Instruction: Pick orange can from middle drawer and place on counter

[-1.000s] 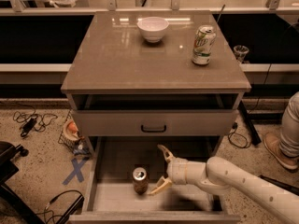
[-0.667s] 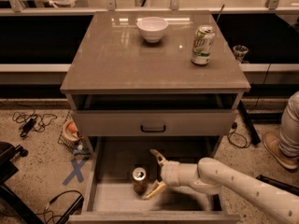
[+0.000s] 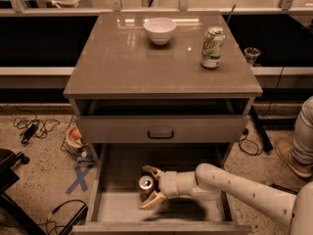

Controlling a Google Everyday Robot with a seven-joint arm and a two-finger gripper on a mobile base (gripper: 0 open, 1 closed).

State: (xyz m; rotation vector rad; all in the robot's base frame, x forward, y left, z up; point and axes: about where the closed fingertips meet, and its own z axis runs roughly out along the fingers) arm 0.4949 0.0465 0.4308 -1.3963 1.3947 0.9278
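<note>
The orange can stands upright on the floor of the open middle drawer, left of the middle, silver top up. My gripper reaches in from the right on the white arm. Its two beige fingers are spread, one behind the can and one in front, so the can sits between them. I cannot see the fingers pressing on it. The counter is the glossy grey-brown top of the cabinet above.
A white bowl and a green-and-white can stand on the counter. A drawer front with a black handle hangs above the open drawer. Cables and a blue tape cross lie on the floor at left. A person's leg is at right.
My gripper has moved left along the drawer floor until its open fingers stand on either side of the orange can. The can has not moved.
</note>
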